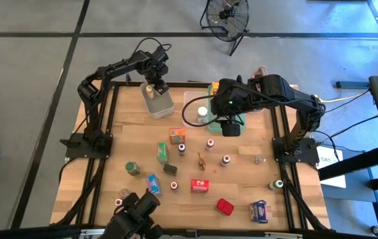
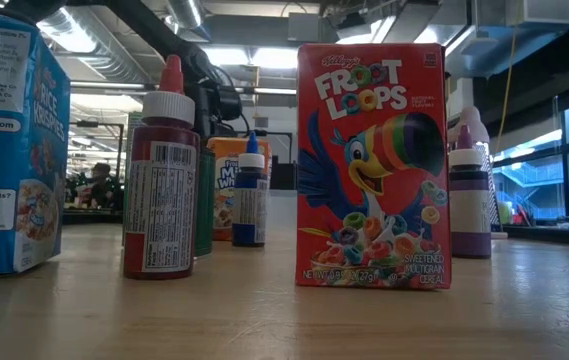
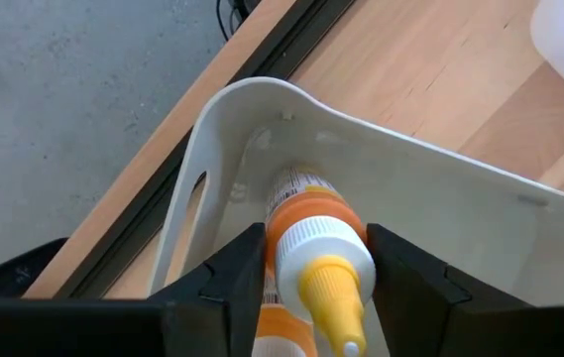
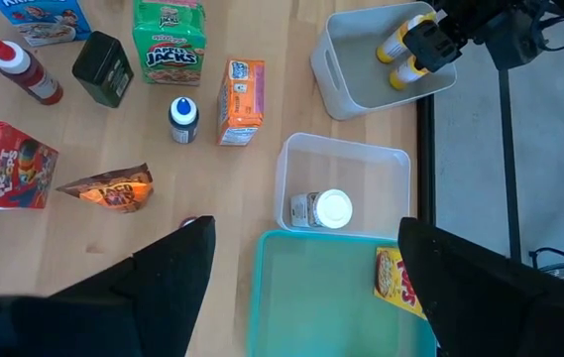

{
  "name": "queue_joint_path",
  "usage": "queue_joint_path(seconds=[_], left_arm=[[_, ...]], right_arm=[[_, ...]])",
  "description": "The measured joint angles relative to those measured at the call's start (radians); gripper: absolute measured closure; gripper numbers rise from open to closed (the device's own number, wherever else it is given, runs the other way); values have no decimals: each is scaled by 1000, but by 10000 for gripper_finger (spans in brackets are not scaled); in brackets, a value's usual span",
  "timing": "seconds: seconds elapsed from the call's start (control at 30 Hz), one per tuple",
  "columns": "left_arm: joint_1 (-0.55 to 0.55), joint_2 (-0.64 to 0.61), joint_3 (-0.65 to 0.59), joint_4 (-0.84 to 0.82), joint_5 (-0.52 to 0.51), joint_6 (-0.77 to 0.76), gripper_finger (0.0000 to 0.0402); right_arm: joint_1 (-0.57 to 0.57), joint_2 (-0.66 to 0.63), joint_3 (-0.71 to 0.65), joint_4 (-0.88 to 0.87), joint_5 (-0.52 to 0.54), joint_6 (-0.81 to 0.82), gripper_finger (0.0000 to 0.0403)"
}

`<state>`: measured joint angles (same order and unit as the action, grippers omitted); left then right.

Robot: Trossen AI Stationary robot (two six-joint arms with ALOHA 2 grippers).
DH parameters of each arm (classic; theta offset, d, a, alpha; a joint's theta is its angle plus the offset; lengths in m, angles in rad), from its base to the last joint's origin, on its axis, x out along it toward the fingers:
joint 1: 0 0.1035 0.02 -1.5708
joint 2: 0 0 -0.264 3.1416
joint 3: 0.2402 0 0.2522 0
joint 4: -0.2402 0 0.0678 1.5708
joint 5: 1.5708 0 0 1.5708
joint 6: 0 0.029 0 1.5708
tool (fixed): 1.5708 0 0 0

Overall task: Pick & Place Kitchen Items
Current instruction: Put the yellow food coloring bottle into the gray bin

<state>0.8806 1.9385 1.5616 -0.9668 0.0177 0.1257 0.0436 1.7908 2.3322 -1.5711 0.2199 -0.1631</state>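
Yellow-capped bottle [image 3: 313, 260] sits clamped in the left hand [image 3: 311, 273], inside white bin [image 3: 440, 208]

The white bin [image 1: 157, 101] at the desk's [image 1: 242, 176] far left corner is occupied by the left gripper [image 3: 311, 288], whose fingers [image 3: 237, 273] fill only part of it, a wall close on one side. Beside it, the clear bin [image 4: 346, 178] holds one white-capped jar [image 4: 323, 209], leaving open floor. Mid-desk items stand scattered with passable gaps.

Froot Loops box [image 2: 373, 165] stands upright on the wooden worktop [image 2: 264, 315]. Beside it, a red sauce bottle [image 2: 160, 175], a blue-capped bottle [image 2: 249, 200], a purple bottle [image 2: 470, 195] and a blue cereal box [image 2: 9, 150].
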Motion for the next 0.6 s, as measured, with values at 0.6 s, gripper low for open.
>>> queue_joint_path(seconds=[0.6], left_arm=[[-2,0,0,1,1,-26,236]], right_arm=[[0,0,0,0,-23,2,82]])
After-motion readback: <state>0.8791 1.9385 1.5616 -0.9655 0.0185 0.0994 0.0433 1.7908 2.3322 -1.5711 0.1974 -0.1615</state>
